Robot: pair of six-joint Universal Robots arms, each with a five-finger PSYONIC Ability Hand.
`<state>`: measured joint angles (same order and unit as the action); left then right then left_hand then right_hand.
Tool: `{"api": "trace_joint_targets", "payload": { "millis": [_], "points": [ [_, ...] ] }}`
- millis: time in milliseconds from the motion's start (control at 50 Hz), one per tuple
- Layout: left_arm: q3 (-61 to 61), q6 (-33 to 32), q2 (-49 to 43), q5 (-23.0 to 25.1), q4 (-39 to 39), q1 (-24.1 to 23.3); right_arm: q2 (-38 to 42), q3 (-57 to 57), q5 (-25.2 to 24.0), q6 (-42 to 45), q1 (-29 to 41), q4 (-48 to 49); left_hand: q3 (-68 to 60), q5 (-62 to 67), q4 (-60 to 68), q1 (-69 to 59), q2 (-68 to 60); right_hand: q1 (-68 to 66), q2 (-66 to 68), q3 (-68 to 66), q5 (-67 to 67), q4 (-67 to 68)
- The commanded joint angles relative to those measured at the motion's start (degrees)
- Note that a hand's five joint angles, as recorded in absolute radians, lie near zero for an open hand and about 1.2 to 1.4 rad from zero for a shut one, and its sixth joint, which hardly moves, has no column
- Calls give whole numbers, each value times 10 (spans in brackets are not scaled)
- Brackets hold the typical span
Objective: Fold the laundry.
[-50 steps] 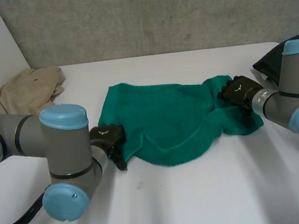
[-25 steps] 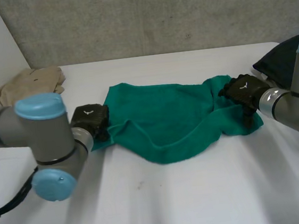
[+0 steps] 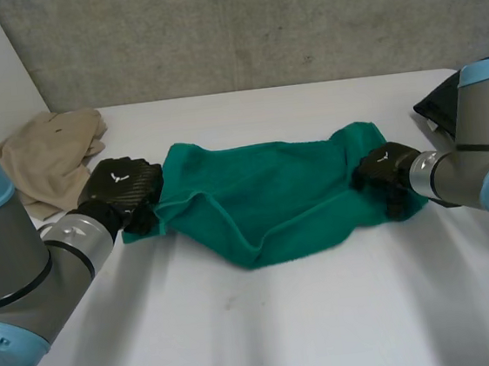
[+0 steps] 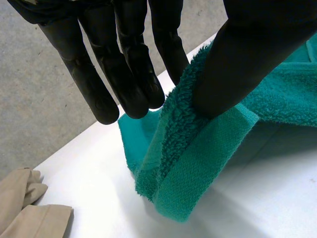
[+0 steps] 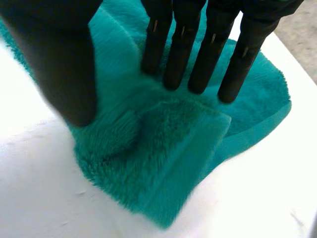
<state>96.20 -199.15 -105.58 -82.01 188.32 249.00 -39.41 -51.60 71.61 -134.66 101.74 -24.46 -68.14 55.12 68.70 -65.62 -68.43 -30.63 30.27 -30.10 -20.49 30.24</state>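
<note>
A green towel point(image 3: 263, 190) lies stretched and rumpled across the middle of the white table point(image 3: 269, 329), its near edge sagging into a point. My left hand point(image 3: 122, 187) is at the towel's left corner. In the left wrist view its thumb point(image 4: 247, 54) presses the towel point(image 4: 198, 163) against the straight fingers point(image 4: 129, 69), pinching the corner well above the table. My right hand point(image 3: 385, 168) rests on the towel's right end. There the straight fingers point(image 5: 190, 49) stand on the towel point(image 5: 163, 148), with the thumb apart beside a raised fold.
A beige cloth point(image 3: 49, 151) lies crumpled at the back left, close behind my left hand, and shows past the towel corner point(image 4: 25, 208). A dark garment point(image 3: 442, 105) sits at the table's right edge behind my right arm. A concrete wall bounds the back.
My left hand closed on the towel's left corner and drew it left and back. The towel is now stretched wider between both hands. My right hand shifted slightly nearer.
</note>
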Motion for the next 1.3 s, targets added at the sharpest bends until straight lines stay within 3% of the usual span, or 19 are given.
{"api": "trace_joint_targets", "payload": {
  "millis": [20,120,200,280,360,440,560,740,820,900,1020,1060,1120,1300],
  "points": [
    [-2,6,1,-2,0,0,-14,-25,11,-31,3,74,-119,149,113,-144,-116,-494,497,-499,-495,498],
    [-12,16,24,1,-7,6,-94,-83,-1,-38,-13,56,-119,149,113,-144,-116,-494,497,-499,-495,498],
    [-29,34,66,10,-32,11,-193,-111,-1,11,-56,19,-119,149,113,-144,-116,-494,497,-499,-495,498],
    [-60,50,123,30,-84,30,-299,-105,-6,48,-89,-38,-119,149,113,-144,-116,-494,497,-499,-495,498],
    [-115,71,190,61,-175,57,-399,-66,-23,20,-101,-50,-119,149,113,-144,-116,-494,497,-499,-495,498],
    [-159,89,224,75,-233,78,-441,-56,-55,-9,-109,-54,-119,149,113,-144,-116,-494,497,-499,-495,498],
    [-186,91,189,83,-282,108,-417,-82,-75,-12,-90,-56,-119,149,113,-144,-116,-494,497,-499,-495,498],
    [-221,50,-9,82,-271,100,-263,-90,-17,16,-37,-38,-119,149,113,-144,-116,-494,497,-499,-495,498],
    [-323,25,-116,81,-221,86,-188,-37,18,-5,-4,20,-119,149,113,-144,-116,-494,497,-499,-495,498],
    [-433,29,-152,75,-149,83,-153,40,64,-60,19,138,-119,149,113,-144,-116,-494,497,-499,-495,498],
    [-494,105,-125,44,16,83,-175,75,137,-184,25,449,-119,149,113,-144,-116,-494,497,-499,-495,498],
    [-482,145,-104,28,89,83,-198,49,136,-216,24,533,-119,149,113,-144,-116,-494,497,-499,-495,498],
    [-461,169,-88,20,132,85,-216,20,121,-229,21,554,-119,149,113,-144,-116,-494,497,-499,-495,498],
    [-294,163,-65,67,69,115,-229,-113,34,-224,7,483,-119,149,113,-144,-116,-494,497,-499,-495,498]
  ]
}}
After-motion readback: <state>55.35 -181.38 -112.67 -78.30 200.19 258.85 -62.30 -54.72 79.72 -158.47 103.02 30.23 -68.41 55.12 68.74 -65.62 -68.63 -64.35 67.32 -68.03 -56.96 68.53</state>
